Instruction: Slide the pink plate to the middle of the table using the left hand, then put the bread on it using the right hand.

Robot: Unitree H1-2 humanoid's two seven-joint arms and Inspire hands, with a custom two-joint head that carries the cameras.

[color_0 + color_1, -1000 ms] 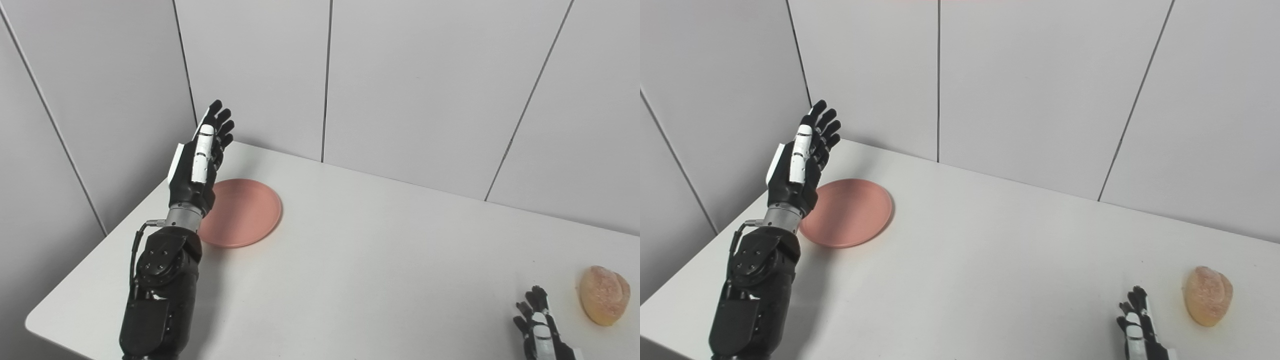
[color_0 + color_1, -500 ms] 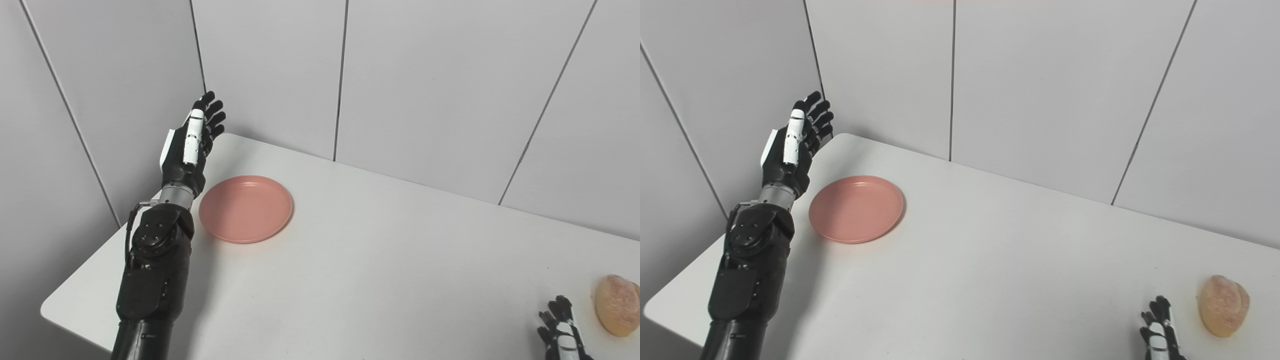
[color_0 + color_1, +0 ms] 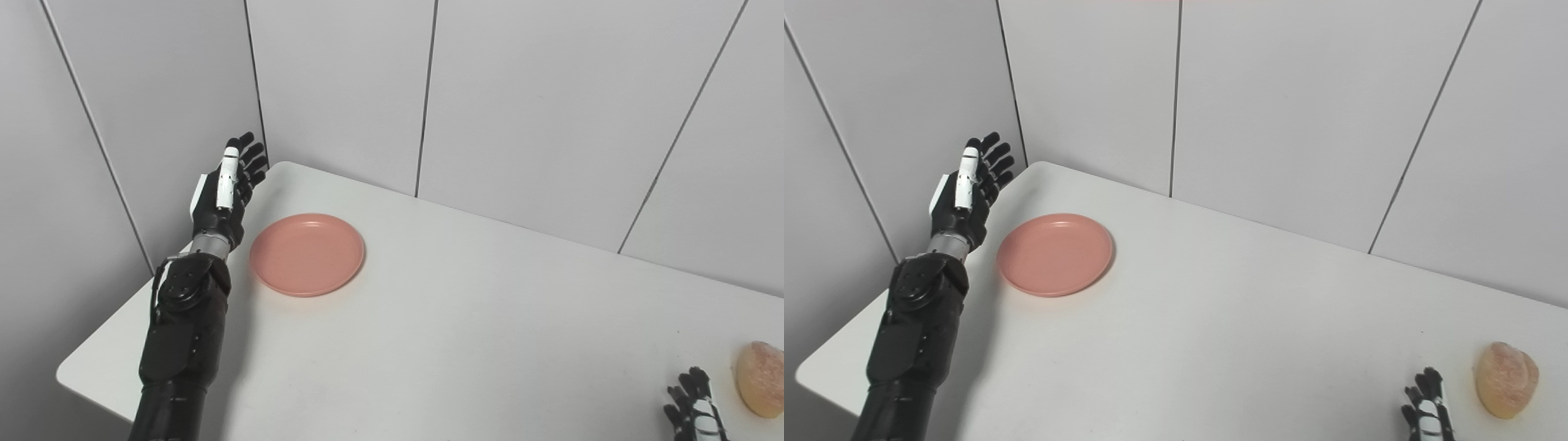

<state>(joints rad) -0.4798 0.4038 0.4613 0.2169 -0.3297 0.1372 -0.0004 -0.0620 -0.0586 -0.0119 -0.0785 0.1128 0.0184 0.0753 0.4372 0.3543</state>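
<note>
Both hands empty, left hand [image 3: 222, 195] fingers [image 3: 231, 170] spread beside pink plate [image 3: 307, 253]

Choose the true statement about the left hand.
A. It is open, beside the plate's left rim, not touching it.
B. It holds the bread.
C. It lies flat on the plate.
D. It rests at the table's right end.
A: the left hand has its fingers spread, and a strip of table shows between it and the plate.
</note>
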